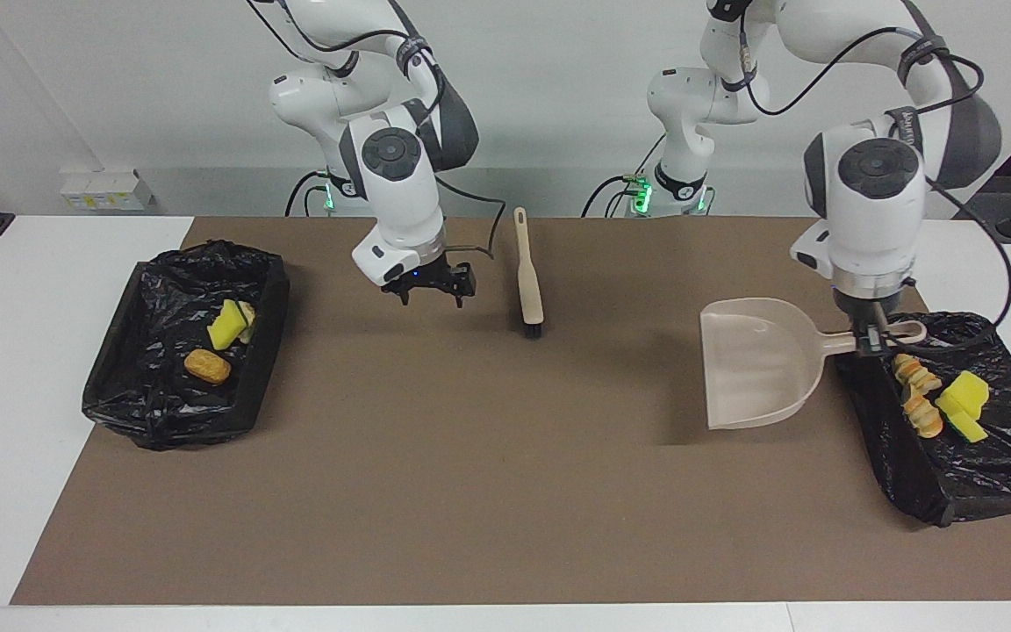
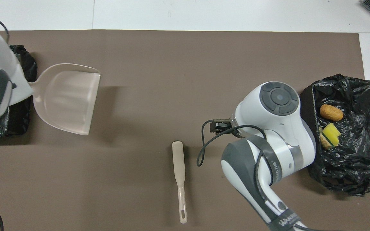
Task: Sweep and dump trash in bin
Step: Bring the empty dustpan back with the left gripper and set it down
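Brown table mat point(image 1: 470, 491) swept; left gripper point(image 1: 867, 338) pinching beige plastic dustpan point(image 1: 756, 364) handle risks snagging black-lined bin point(image 1: 953, 465); right gripper point(image 1: 429, 285) spread empty.

Left gripper point(image 1: 871, 338) hangs with fingers clamped; right gripper point(image 1: 429, 288) hangs fingers spread.

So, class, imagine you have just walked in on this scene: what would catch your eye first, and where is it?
First, the left gripper holds a beige dustpan by its handle, empty, above the brown mat beside the black-lined bin at the left arm's end. Both bins already hold the trash. The brush lies alone mid-mat near the robots, with the open right gripper hanging beside it.
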